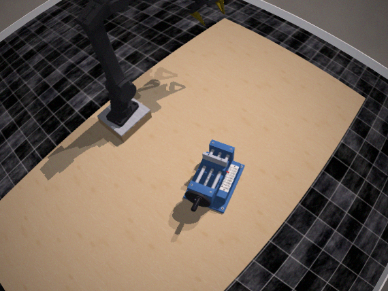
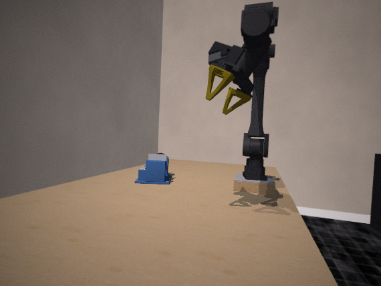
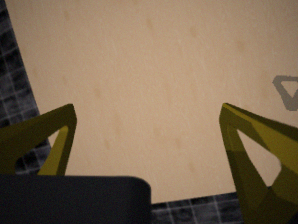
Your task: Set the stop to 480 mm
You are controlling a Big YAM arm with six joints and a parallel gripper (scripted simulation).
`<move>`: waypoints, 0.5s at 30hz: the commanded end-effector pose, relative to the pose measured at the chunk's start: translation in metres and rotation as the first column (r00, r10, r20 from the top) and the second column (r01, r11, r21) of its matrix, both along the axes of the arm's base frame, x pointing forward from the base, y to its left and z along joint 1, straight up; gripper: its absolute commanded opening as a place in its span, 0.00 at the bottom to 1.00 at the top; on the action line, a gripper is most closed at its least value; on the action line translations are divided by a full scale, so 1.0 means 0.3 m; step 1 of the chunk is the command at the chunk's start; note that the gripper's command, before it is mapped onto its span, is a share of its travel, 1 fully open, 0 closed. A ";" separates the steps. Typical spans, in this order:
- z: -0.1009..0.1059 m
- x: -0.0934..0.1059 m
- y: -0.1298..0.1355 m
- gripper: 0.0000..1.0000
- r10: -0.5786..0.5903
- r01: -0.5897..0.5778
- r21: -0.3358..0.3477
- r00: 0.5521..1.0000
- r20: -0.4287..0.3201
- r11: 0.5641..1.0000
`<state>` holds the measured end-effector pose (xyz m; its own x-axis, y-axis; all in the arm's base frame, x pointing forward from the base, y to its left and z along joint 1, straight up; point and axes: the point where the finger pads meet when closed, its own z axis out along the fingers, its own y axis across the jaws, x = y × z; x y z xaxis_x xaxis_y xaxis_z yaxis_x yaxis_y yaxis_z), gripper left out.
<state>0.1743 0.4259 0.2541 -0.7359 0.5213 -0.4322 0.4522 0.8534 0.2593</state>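
High above the wooden tabletop point(image 1: 136, 221) point(image 2: 134, 234) point(image 3: 150, 75), hanging with the gripper point(image 1: 214, 19) point(image 2: 216, 107) point(image 3: 148, 111) wide and unladen. Could slip off the handwheel point(image 1: 205, 201) point(image 2: 161, 154) if brought in crooked, stopping short of 480 mm

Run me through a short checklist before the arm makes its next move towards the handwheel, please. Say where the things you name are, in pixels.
1. Jaws point(image 2: 217, 107) open: ok, spread wide with nothing between them.
2. Handwheel point(image 1: 196, 196) unobstructed: ok, nothing touches it from above.
3. Jaws at the handwheel: not ok, they hang high and well away from it.
4. Handwheel within the wrist view: not ok, mostly tabletop point(image 3: 150, 65) shows there.
5. Stop at 480 mm: cannot tell, the scale point(image 1: 229, 178) is too small to read.
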 end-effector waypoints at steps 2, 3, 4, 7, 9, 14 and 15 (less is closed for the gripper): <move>0.102 0.114 0.033 1.00 -0.023 0.023 0.050 1.000 0.009 0.998; 0.095 0.160 0.015 1.00 -0.041 0.041 0.042 0.999 0.000 0.998; 0.088 0.209 -0.007 1.00 -0.061 0.061 0.034 0.998 -0.011 0.998; 0.063 0.373 -0.095 1.00 -0.129 0.129 0.008 0.991 -0.047 0.992; 0.074 0.429 -0.137 1.00 -0.153 0.154 0.012 0.987 -0.057 0.988; 0.026 0.669 -0.332 1.00 -0.261 0.260 -0.024 0.958 -0.120 0.965; 0.004 0.729 -0.390 1.00 -0.289 0.287 -0.037 0.947 -0.140 0.957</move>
